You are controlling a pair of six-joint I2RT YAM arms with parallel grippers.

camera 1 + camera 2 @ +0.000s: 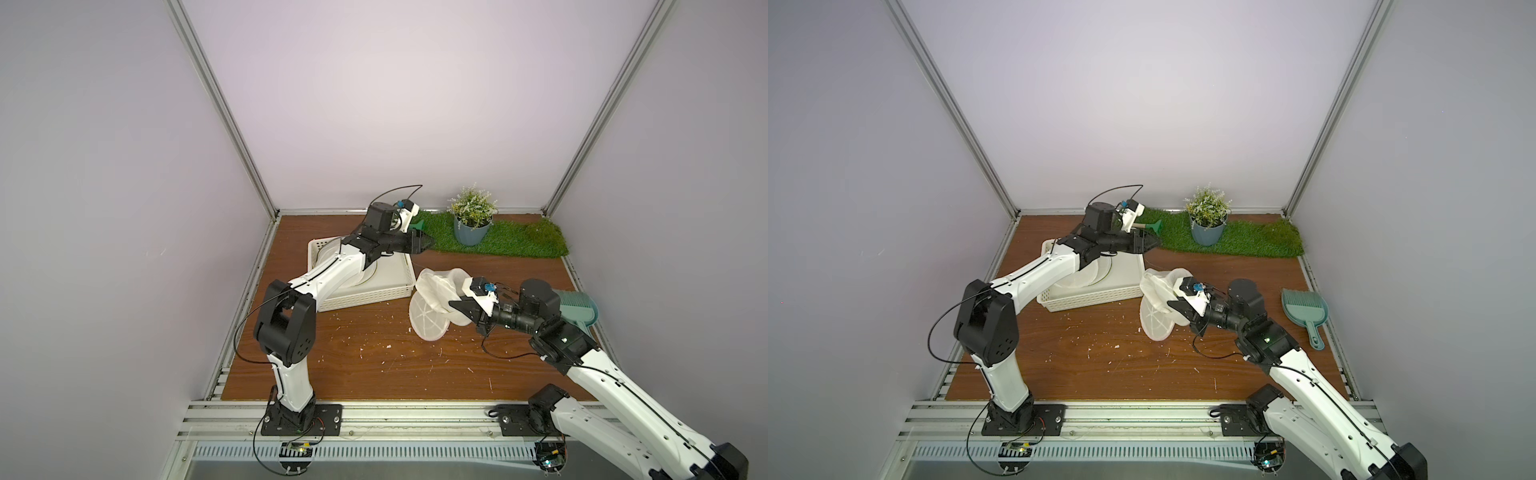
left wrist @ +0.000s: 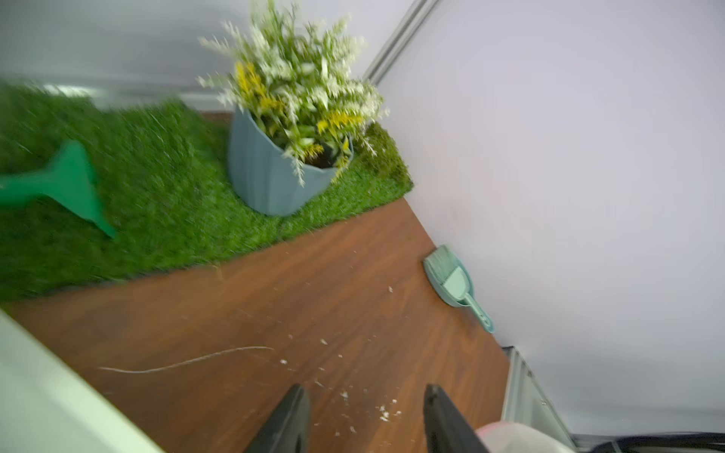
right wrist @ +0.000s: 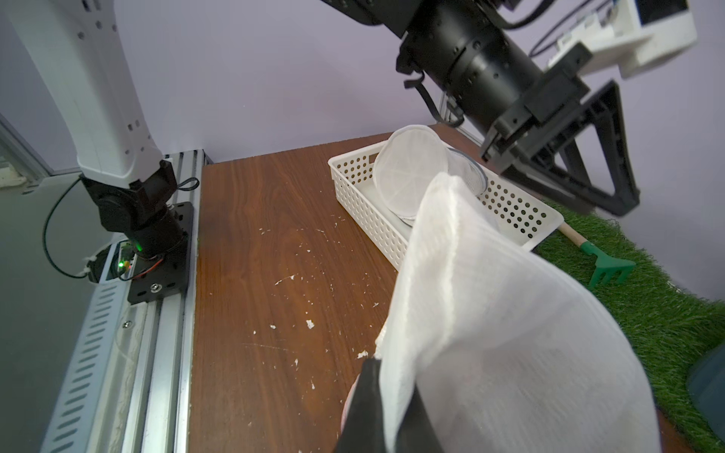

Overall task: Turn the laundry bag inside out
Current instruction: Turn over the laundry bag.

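White mesh of the laundry bag, half lifted just beside the basket, is pinched in the closed right gripper while the left gripper hangs open and empty, so I think a one-sided pull can slip the fold out.

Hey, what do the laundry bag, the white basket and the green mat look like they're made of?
The laundry bag looks like fine synthetic mesh, white and translucent: a ribbed weave shows and it drapes softly. The basket is probably moulded plastic, smooth white, with regular rows of holes. The green mat seems artificial turf: dense, matte green blades.
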